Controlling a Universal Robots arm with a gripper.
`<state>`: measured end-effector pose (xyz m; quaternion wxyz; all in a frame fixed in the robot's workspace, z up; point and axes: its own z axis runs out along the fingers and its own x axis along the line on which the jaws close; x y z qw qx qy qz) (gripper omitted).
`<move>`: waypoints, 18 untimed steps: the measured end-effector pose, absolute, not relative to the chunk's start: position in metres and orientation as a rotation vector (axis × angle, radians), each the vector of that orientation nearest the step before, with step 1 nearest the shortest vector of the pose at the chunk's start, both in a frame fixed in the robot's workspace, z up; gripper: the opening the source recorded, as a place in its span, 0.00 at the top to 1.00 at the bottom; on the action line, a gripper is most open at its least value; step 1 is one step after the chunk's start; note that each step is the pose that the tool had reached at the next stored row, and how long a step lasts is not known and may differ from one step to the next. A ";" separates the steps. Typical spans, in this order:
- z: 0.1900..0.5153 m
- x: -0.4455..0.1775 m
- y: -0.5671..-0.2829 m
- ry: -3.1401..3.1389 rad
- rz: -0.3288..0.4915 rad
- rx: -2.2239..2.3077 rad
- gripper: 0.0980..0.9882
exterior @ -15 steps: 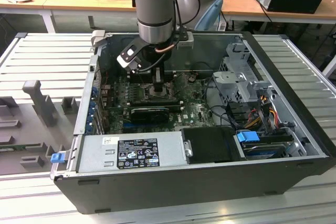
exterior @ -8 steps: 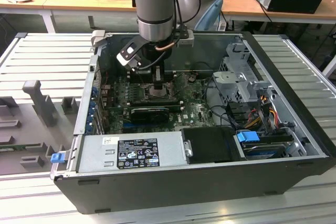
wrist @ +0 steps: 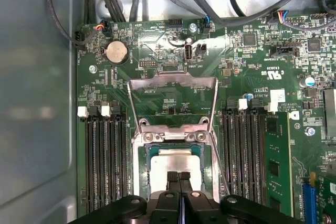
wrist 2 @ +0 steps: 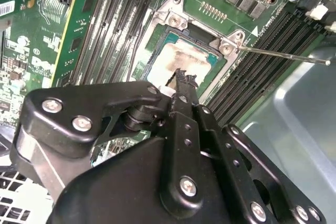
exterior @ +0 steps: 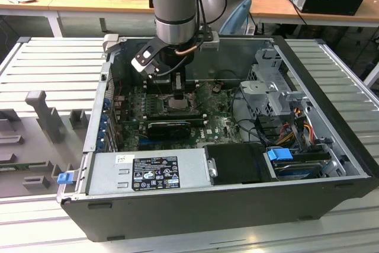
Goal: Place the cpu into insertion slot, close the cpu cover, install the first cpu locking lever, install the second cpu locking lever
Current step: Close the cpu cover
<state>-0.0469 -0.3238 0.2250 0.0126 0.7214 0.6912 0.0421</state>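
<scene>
Pressing flat against each other with no gap, the fingers of the gripper [wrist: 178,177] sit at the near edge of the cpu [wrist: 176,157]; whether they touch it I cannot tell. The cpu lies flat inside the insertion slot [wrist: 149,153]. The cpu cover [wrist: 173,81] stands swung open and tilted up just beyond the slot. A thin wire locking lever [wrist 2: 283,55] juts out beside the slot, unlatched. Small white print marks the green board [wrist: 262,61]. In the exterior view, a black-and-white label [exterior: 155,173] is stuck on the power supply [exterior: 189,173].
</scene>
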 end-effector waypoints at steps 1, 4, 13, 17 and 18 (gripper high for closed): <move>0.225 -0.041 -0.324 2.158 0.120 2.254 0.99; 0.225 -0.032 -0.324 2.159 0.118 2.255 0.99; 0.246 -0.032 -0.324 2.158 0.118 2.255 0.99; 0.266 -0.032 -0.324 2.158 0.117 2.254 0.99; 0.267 -0.032 -0.324 2.158 0.117 2.254 0.99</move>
